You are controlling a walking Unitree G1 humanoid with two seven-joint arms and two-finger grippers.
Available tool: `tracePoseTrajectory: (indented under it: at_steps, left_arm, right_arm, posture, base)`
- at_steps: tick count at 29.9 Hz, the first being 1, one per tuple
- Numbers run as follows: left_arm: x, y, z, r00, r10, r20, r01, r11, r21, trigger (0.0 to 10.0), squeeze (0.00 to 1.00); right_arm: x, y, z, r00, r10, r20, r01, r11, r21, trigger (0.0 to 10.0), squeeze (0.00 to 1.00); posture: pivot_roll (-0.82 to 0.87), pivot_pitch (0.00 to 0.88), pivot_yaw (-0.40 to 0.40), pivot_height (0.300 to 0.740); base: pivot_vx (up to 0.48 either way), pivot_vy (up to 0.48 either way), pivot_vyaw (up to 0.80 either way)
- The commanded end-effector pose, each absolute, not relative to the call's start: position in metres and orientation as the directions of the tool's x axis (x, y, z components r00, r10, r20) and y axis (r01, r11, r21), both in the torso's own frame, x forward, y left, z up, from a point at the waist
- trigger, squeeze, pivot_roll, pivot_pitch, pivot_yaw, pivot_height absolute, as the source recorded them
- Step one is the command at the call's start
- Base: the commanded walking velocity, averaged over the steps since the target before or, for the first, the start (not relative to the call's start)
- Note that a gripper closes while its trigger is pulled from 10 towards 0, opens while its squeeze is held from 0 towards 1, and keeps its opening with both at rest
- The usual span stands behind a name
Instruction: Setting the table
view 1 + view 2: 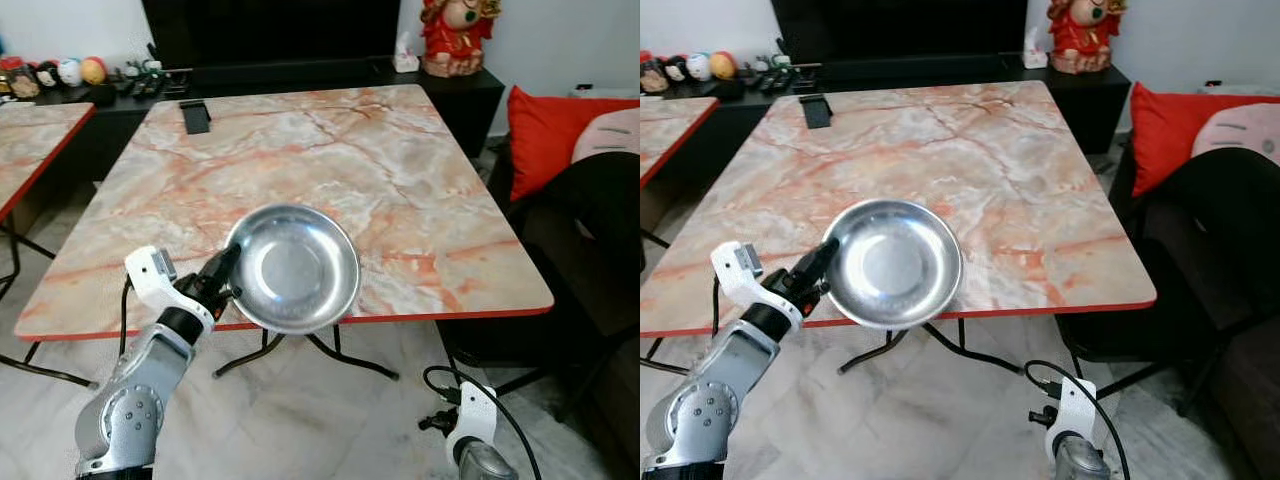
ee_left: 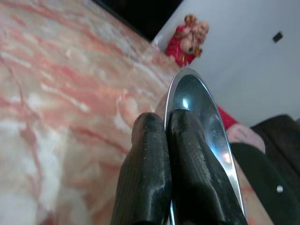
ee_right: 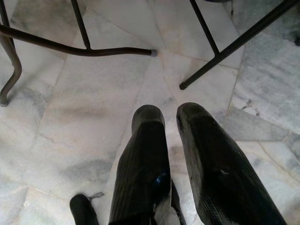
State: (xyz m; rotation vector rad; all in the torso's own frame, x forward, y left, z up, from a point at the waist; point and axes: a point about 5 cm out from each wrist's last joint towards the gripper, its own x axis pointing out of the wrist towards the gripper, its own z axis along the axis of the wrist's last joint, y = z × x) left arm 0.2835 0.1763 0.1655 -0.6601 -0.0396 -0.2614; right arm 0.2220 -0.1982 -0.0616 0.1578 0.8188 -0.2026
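Note:
A round, shiny metal plate [image 1: 295,268] hangs over the near edge of the marble table [image 1: 330,150], partly past the red rim. My left gripper [image 1: 226,268] is shut on the plate's left rim; in the left wrist view its two black fingers [image 2: 187,154] pinch the thin edge of the plate [image 2: 197,101]. My right arm hangs low at the lower right, and its gripper [image 3: 165,112] points down at the floor with a narrow gap between the fingers and nothing in them.
A small black object [image 1: 195,116] lies at the table's far left. A second marble table [image 1: 30,140] stands to the left. A dark sofa with a red cushion [image 1: 550,135] is on the right. A black TV cabinet with figurines [image 1: 455,35] runs along the back. Table legs [image 3: 79,47] cross the tiled floor.

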Motion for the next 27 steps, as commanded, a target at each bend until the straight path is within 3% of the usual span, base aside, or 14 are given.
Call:
tracePoseTrajectory:
  at_steps: [1,13,19,27]
  left_arm:
    - [0.283,0.183,0.167,0.971,-0.197,0.131,0.236,0.766,-0.598,10.0,0.00]
    - [0.283,0.174,0.167,0.965,-0.224,0.137,0.261,0.755,-0.601,10.0,0.00]
    - [0.284,0.173,0.166,0.964,-0.226,0.139,0.263,0.754,-0.601,10.0,0.00]
    - [0.285,0.170,0.167,0.961,-0.237,0.142,0.274,0.752,-0.599,10.0,0.00]
  right_arm:
    - [0.222,-0.194,-0.062,0.663,-0.108,-0.741,0.236,0.969,0.070,10.0,0.00]
    - [0.222,-0.194,-0.062,0.664,-0.107,-0.740,0.239,0.968,0.074,10.0,0.00]
    - [0.222,-0.194,-0.062,0.664,-0.102,-0.741,0.233,0.970,0.076,10.0,0.00]
    - [0.222,-0.194,-0.062,0.665,-0.099,-0.740,0.227,0.971,0.074,10.0,0.00]
  posture:
    - [-0.08,0.000,0.048,0.740]
    - [-0.08,0.000,0.048,0.740]
    - [-0.08,0.000,0.047,0.740]
    - [-0.09,0.000,0.051,0.740]
  base:
    - [0.000,0.000,0.00]
    - [0.000,0.000,0.00]
    - [0.000,0.000,-0.52]
    - [0.000,0.000,0.00]
